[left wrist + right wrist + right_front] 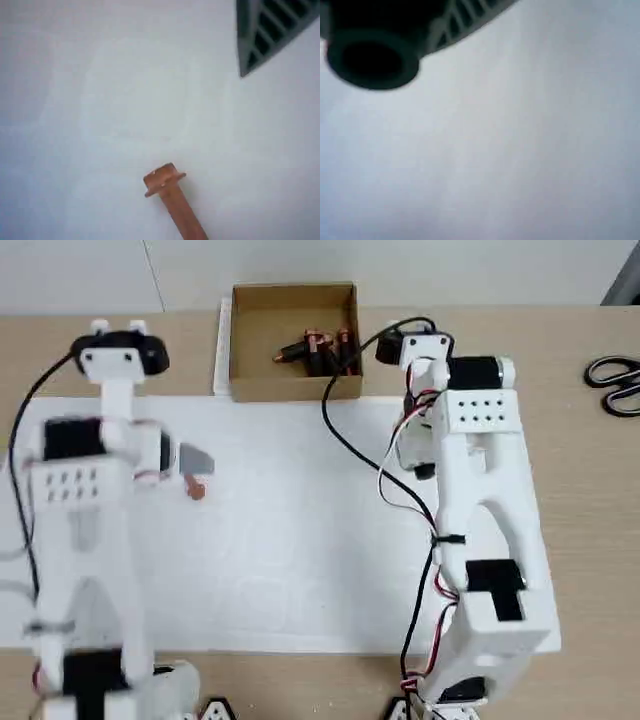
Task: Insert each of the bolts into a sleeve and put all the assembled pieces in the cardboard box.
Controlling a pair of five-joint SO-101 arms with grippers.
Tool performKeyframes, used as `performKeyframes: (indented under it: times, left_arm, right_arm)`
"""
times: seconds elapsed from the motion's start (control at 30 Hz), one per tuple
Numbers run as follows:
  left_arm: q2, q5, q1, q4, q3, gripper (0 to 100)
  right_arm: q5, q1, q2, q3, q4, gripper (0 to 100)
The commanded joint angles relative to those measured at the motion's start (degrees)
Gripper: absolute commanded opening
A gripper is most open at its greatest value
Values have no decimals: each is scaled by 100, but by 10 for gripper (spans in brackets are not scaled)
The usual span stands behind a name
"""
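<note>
A copper bolt with a hex head lies on the white mat; my left gripper is open. In the high view that bolt lies at the mat's left side, under a grey fingertip. A black sleeve sits beside a ribbed finger, with my right gripper shut on it above the mat's right part. The cardboard box at the back holds several assembled copper and black pieces.
Scissors lie on the wooden table at the far right. Black cables loop from the right arm across the mat near the box. The mat's middle is bare white.
</note>
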Motion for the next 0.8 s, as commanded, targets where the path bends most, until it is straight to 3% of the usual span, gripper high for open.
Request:
performKeyframes:
  times: [0.0, 0.23, 0.47, 0.77]
  left_arm:
    - [1037, 475, -35, -325, -655, 324]
    - [2655, 1336, -35, -519, -1393, 324]
    - [3684, 1697, -35, -527, -2026, 321]
    - [4510, 1837, -35, -501, -2598, 141]
  right_arm:
    - [44, 48, -558, 281, -4, 4]
    - [9, 40, -602, 738, -4, 4]
    - [-9, 40, -602, 774, -4, 4]
    - [-9, 40, -593, 774, -13, 4]
